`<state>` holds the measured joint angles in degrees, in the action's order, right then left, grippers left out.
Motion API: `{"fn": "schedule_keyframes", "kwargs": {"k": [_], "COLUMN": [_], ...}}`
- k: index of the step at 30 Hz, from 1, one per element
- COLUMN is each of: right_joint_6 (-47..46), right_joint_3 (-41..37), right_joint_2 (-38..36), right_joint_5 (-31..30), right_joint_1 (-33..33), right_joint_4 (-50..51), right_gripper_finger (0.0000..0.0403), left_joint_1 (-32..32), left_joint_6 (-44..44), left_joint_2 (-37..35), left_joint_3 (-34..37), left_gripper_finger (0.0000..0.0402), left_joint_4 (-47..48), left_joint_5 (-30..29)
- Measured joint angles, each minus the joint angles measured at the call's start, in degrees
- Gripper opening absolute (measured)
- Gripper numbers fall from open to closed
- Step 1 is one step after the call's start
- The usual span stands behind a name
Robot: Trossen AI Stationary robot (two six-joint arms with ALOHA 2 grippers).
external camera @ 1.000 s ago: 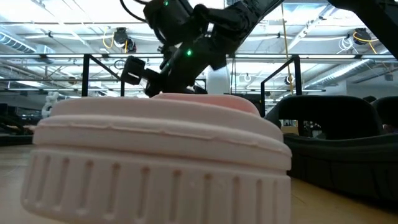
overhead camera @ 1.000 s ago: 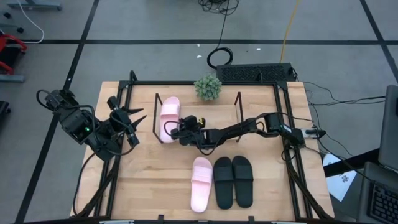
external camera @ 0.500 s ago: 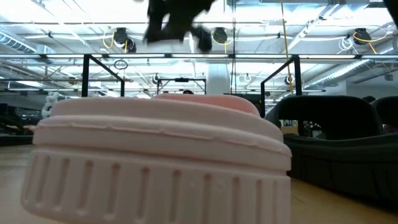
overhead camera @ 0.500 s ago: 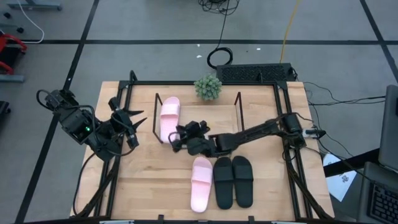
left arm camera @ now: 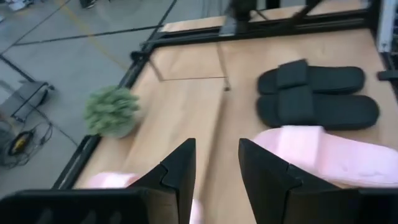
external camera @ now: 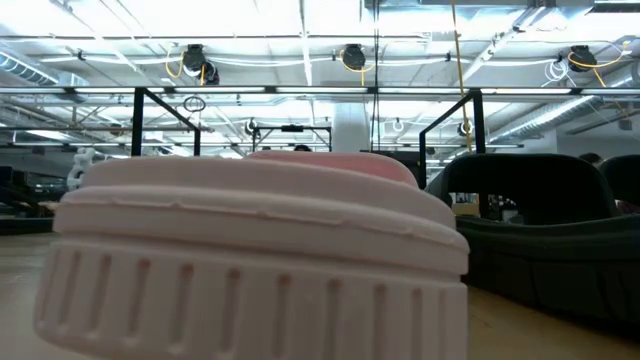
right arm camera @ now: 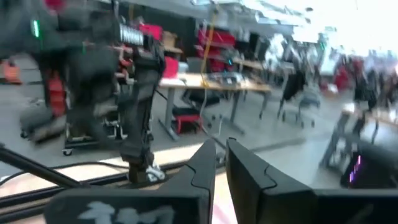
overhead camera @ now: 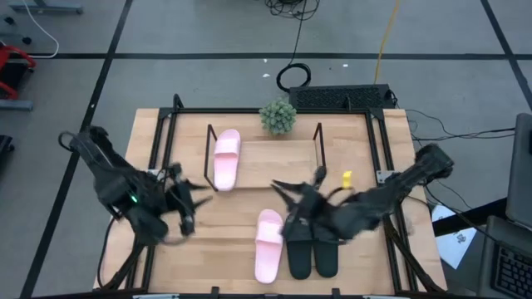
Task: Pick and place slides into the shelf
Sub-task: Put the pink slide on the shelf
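One pink slide (overhead camera: 226, 158) lies sole-down on the shelf's board (overhead camera: 274, 154), between the black rod frames (overhead camera: 320, 143). The other pink slide (overhead camera: 268, 243) and the black pair (overhead camera: 316, 249) lie on the table near its near edge. The low view shows this pink slide's heel (external camera: 250, 250) up close, with a black slide (external camera: 550, 260) beside it. My right gripper (overhead camera: 281, 199) hovers just beyond the toes of these slides, open by a narrow gap (right arm camera: 221, 163). My left gripper (overhead camera: 195, 206) is open (left arm camera: 217, 171) over bare table, left of the pink slide (left arm camera: 329, 155).
A small green potted plant (overhead camera: 278, 116) stands at the table's far edge behind the shelf. A black frame (overhead camera: 166, 124) runs round the tabletop. Bare wood lies between the shelf and the near slides, and on the shelf's right half.
My right gripper has drawn away from the pink slide on the shelf, risen out of the low view and swung toward the near edge, over the slides on the table. My left gripper has moved toward the near edge and a little right. No slide has moved.
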<state>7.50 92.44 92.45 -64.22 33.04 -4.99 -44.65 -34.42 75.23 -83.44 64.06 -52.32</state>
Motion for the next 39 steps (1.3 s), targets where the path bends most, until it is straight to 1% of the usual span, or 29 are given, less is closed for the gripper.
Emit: {"fn": "schedule_keyframes", "kwargs": {"k": [3,5,7,10,13,15,18,20,22,23,27,33,36,39], "right_joint_6": [6.24,7.99,8.03,5.28,4.29,4.43,3.55,1.66,-0.31,-0.83,-0.89,-0.84,-0.37,1.77], "right_joint_3": [0.0,0.0,0.0,0.02,0.02,0.02,0.02,0.02,0.02,0.02,0.02,0.02,0.02,0.02], "right_joint_2": [-3.91,-5.99,-7.73,-9.28,-9.53,-9.47,-9.47,-9.47,-9.43,-9.43,-9.43,-9.45,-9.45,-9.45], "right_joint_5": [0.37,1.31,1.32,1.35,1.58,2.91,5.84,7.69,9.31,10.02,10.44,10.42,10.4,10.37], "right_joint_1": [2.38,3.61,4.67,5.63,6.1,6.1,6.1,6.1,6.1,6.1,6.1,6.1,6.1,6.1], "right_joint_4": [0.07,0.1,0.1,0.22,0.72,0.97,1.1,1.32,1.38,1.39,1.41,1.61,1.84,2.28], "right_gripper_finger": [0.0029,0.0029,0.0029,0.0029,0.0029,0.0029,0.0029,0.0029,0.0029,0.0029,0.0029,0.0029,0.0029,0.0029], "left_joint_1": [-0.43,-0.38,0.03,0.88,1.25,1.21,0.61,-0.21,-1.62,-2.23,-4.24,-3.52,-2.21,-0.7], "left_joint_6": [-0.44,-1.23,-3.19,-8.64,-12.88,-13.41,-16.17,-19.62,-20.75,-20.8,-21.05,-24.68,-24.87,-27.23], "left_joint_2": [5.45,9.44,13.57,18.81,22.8,24.48,25.05,25.65,27.07,28.0,32.36,39.5,41.64,41.99], "left_joint_3": [0.0,0.0,0.02,0.02,0.02,0.03,0.07,0.04,0.02,0.02,0.02,-0.02,0.02,0.02], "left_gripper_finger": [0.0124,0.0124,0.0124,0.0124,0.0124,0.0124,0.0124,0.0124,0.0124,0.0124,0.0114,0.0085,0.0076,0.0074], "left_joint_4": [-5.07,-7.35,-8.49,-8.85,-10.5,-11.65,-13.1,-16.24,-20.81,-22.97,-32.25,-44.96,-46.51,-46.11], "left_joint_5": [0.5,1.73,2.56,4.47,9.2,11.84,12.88,12.73,12.57,11.48,3.48,-0.08,-0.36,-0.46]}}
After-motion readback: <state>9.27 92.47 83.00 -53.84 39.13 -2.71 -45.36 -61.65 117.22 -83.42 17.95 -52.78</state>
